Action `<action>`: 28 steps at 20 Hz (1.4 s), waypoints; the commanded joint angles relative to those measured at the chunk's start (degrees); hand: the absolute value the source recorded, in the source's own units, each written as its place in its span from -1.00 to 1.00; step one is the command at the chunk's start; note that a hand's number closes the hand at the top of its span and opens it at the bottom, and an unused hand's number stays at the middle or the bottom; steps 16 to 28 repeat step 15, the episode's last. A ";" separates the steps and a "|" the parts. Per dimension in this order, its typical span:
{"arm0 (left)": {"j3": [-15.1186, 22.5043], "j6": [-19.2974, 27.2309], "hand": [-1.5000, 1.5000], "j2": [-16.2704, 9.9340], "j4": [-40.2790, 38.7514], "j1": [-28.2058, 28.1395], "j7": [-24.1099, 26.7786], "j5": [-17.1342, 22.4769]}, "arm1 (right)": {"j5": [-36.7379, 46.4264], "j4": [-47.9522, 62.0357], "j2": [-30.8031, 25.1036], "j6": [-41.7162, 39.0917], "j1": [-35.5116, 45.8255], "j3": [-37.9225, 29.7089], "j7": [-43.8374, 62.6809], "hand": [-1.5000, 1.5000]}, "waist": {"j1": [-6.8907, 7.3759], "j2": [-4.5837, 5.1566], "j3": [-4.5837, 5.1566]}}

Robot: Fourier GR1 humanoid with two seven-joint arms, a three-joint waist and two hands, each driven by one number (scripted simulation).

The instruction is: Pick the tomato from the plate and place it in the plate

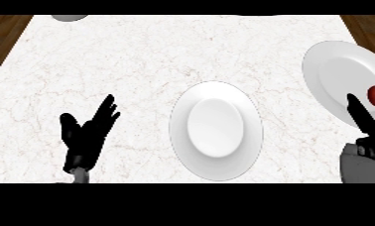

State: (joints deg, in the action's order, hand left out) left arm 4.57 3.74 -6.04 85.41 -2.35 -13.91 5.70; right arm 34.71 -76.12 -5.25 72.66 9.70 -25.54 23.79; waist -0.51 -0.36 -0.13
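Presently your right hand point(360, 116), fingers straight and holding nothing, lies at 3 o'clock beside the tomato point(372, 92) on the right plate point(330, 66); curl round it squarely before lifting toward the centre plate point(183, 136), left hand point(88, 133) resting open at 8 o'clock.

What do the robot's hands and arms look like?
Each robot hand is all black, with slim fingers and a thumb: the left robot hand and the right robot hand. Behind them come grey forearms, chunky and plain. No cables or markings show.
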 commanded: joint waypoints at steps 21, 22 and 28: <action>-2.21 -2.89 0.00 0.72 -5.54 1.96 2.91 0.10 | 27.60 -7.76 5.24 5.36 -12.94 19.97 30.12 -1.00 | 0.50 0.41 0.22; -2.21 -2.89 0.00 0.72 -5.54 1.96 2.91 0.10 | 27.60 -7.76 5.24 5.36 -12.94 19.97 30.12 -1.00 | 0.50 0.41 0.22; -2.21 -2.89 0.00 0.72 -5.54 1.96 2.91 0.10 | 27.60 -7.76 5.24 5.36 -12.94 19.97 30.12 -1.00 | 0.50 0.41 0.22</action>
